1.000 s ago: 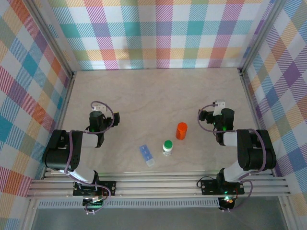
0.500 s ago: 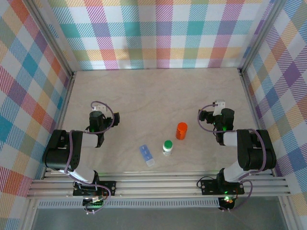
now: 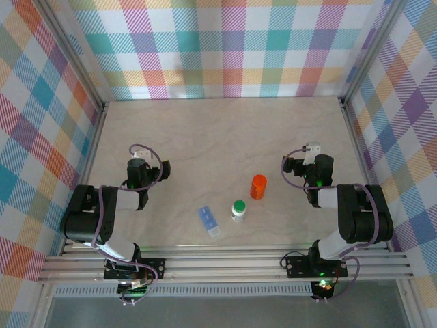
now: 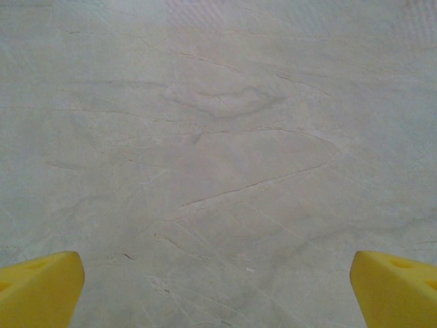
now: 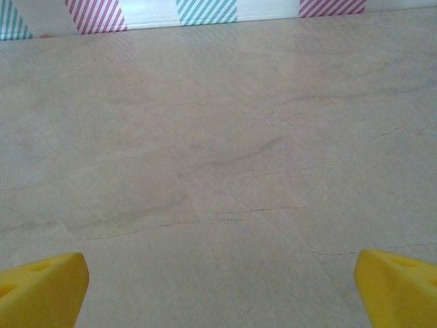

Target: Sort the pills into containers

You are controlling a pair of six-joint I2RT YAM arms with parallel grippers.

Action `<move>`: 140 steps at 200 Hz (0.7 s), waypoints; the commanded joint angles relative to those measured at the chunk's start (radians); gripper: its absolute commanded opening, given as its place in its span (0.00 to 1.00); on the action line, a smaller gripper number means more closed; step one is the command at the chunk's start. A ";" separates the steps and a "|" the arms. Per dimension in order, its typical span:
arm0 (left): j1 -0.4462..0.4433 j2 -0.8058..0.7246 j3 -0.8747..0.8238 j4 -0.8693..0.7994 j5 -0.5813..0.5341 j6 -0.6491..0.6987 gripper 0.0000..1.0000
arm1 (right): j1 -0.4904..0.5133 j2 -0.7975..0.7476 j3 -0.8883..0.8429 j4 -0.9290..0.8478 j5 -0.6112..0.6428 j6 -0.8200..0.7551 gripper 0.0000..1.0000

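The left fingers [image 4: 41, 290] and right fingers [image 5: 41, 287] both stand spread wide, holding nothing, over bare worktop [image 3: 205, 137]. The pill-box strip [image 3: 209, 221] lies low in the overhead frame, just left of centre, long axis slanting upper left to lower right. It sits down-right of the left arm, which I judge the nearer (the pills themselves are too small to make out). A green-capped bottle [image 3: 238, 210] stands just right of it, an orange bottle [image 3: 258, 186] beyond.
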 commanded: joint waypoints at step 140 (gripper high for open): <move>0.024 0.000 0.022 -0.002 0.040 0.005 1.00 | 0.007 -0.002 0.003 -0.007 -0.007 0.005 0.99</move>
